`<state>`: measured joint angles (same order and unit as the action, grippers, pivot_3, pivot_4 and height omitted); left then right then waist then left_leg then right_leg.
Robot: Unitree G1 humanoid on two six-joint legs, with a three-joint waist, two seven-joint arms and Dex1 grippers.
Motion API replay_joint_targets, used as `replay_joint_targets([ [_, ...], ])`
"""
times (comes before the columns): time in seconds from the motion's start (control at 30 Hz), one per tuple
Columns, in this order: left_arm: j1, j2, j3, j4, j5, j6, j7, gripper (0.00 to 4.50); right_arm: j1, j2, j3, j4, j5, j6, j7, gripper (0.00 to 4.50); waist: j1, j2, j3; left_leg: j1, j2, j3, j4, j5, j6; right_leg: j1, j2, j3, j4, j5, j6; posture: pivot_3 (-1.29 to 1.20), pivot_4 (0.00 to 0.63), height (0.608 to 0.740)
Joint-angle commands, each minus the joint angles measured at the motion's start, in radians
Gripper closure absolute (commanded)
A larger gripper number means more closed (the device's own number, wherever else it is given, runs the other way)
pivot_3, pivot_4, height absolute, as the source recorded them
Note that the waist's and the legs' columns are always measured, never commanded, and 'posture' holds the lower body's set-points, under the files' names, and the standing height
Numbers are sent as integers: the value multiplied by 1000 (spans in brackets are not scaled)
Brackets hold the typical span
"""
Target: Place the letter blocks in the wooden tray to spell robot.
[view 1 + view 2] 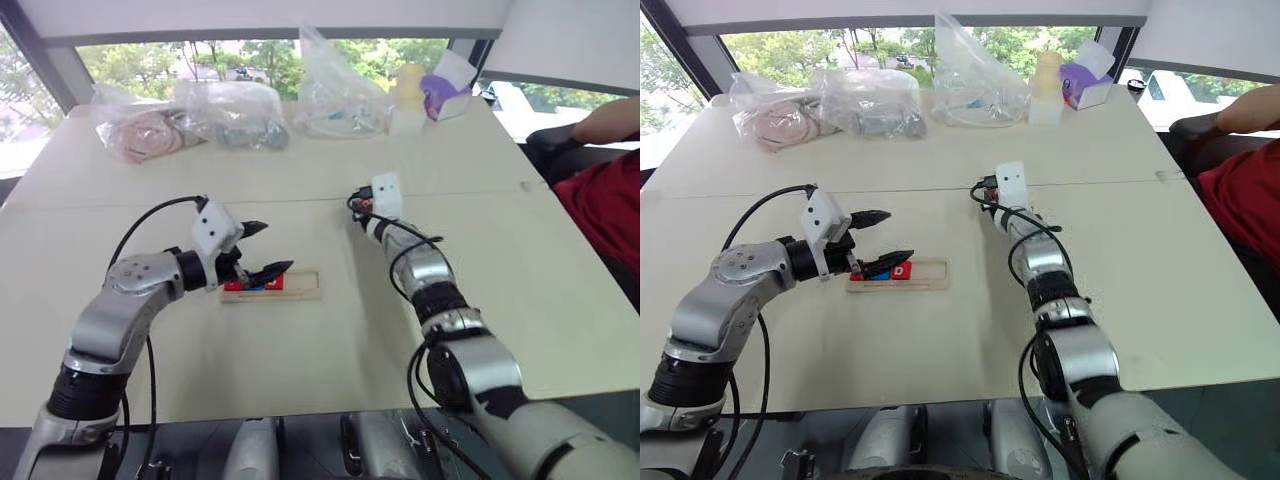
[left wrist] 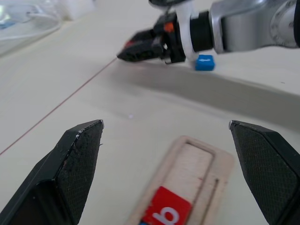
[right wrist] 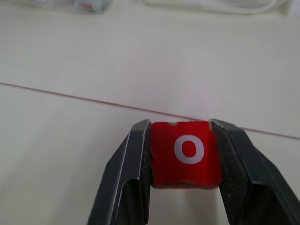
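Red tile marked with a white "o" [image 3: 186, 153] sits clamped between the closed jaws of the right gripper [image 3: 186, 187], faces squeezed side to side so the letter stays readable, presumably for carrying to the wooden tray [image 1: 898, 275]. This gripper lies well beyond the tray's far end, just beside a blue block [image 2: 204, 62] on the bench [image 1: 300, 350]. Above the tray's filled end, the left gripper [image 2: 168, 140] hovers with jaws spread wide, holding nothing. Inside the tray lies a red tile reading "b" [image 2: 168, 213], with blue showing beside it.
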<state>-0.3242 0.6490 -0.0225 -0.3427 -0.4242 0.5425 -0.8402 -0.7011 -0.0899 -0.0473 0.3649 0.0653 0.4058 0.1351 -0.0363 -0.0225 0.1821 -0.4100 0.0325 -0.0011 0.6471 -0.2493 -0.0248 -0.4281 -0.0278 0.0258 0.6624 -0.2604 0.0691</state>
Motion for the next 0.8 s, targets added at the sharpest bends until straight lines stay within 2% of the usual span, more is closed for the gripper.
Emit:
replay_joint_targets([
  [0.03,15,21,-33,-73,-12,8,-37,0,198,27,29,-517,76,376,-31,3236,1,0,0,0,0,0,0,0,0,0,0,0,0,0,0,0,150,740],
  [0.13,16,13,-61,-75,-5,3,-46,0,365,50,50,-824,106,634,-70,3236,0,0,0,1,0,-1,-1,0,0,0,0,0,0,0,0,0,150,740],
  [0.2,7,7,-73,-54,8,-10,-50,0,414,68,32,-939,123,747,-90,3236,-6,1,0,2,0,-1,0,0,0,0,1,0,0,-1,-1,0,150,740],
  [0.33,-12,1,-85,-1,27,-42,-65,0,423,67,-43,-991,143,857,-90,3236,-7,1,0,4,-1,0,2,1,-1,1,3,0,0,-1,-6,0,150,740],
  [0.57,-15,4,-92,42,53,-81,-94,0,441,125,-48,-991,166,966,-90,3236,-7,1,0,2,-1,0,0,1,-1,0,4,0,0,0,-2,0,150,740],
  [0.7,-12,5,-91,49,61,-90,-93,0,433,125,-40,-972,171,989,-81,1222,-6,1,0,2,-1,-1,0,1,-1,0,3,0,0,0,-2,0,150,740],
  [0.77,-10,9,-88,51,66,-92,-94,0,419,86,-28,-970,175,999,-59,159,-7,1,0,2,-1,-1,0,1,-1,0,3,0,-1,0,-1,0,150,740],
  [0.8,-9,14,-83,53,67,-92,-97,0,404,59,-36,-969,181,1008,-43,68,-7,1,0,2,-1,-1,0,1,-1,0,3,0,-1,0,-2,0,150,740],
])
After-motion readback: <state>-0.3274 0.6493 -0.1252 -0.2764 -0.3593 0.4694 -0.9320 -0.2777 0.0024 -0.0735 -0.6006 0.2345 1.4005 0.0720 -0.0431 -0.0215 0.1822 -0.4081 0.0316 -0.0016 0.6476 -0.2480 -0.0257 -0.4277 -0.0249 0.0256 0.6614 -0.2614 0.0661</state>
